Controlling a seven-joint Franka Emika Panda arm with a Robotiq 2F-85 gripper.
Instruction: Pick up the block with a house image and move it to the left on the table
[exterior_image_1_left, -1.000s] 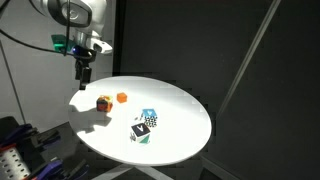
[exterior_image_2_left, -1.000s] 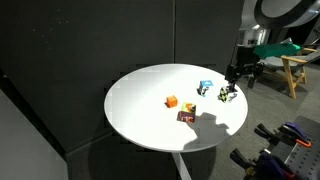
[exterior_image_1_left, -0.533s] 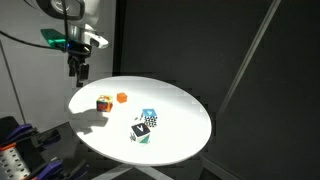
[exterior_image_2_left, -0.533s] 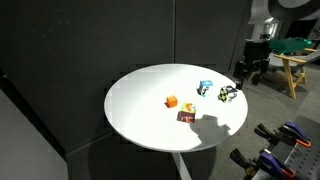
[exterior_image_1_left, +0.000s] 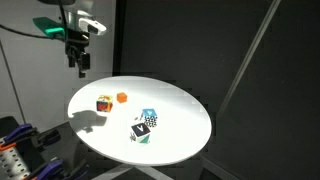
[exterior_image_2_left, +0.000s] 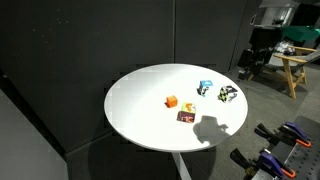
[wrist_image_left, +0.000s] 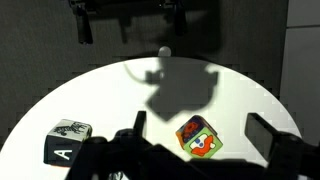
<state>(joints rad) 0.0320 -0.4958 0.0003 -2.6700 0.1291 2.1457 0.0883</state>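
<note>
The block with a house image (exterior_image_1_left: 103, 103) sits near one edge of the round white table (exterior_image_1_left: 185, 135). In an exterior view it shows maroon sides (exterior_image_2_left: 187, 117). In the wrist view its colourful picture face (wrist_image_left: 197, 138) lies far below, between the fingers. My gripper (exterior_image_1_left: 80, 66) hangs high above that edge of the table, open and empty. It also shows in an exterior view (exterior_image_2_left: 247, 68) and in the wrist view (wrist_image_left: 200, 128).
A small orange cube (exterior_image_1_left: 122, 97) lies close to the house block. A blue-and-white cube (exterior_image_1_left: 149, 115) and a black-and-white letter cube (exterior_image_1_left: 142, 130) sit elsewhere on the table. A wooden armchair (exterior_image_2_left: 297, 70) stands beyond the table.
My gripper has risen straight up, away from the table and the house block. The blocks have not moved.
</note>
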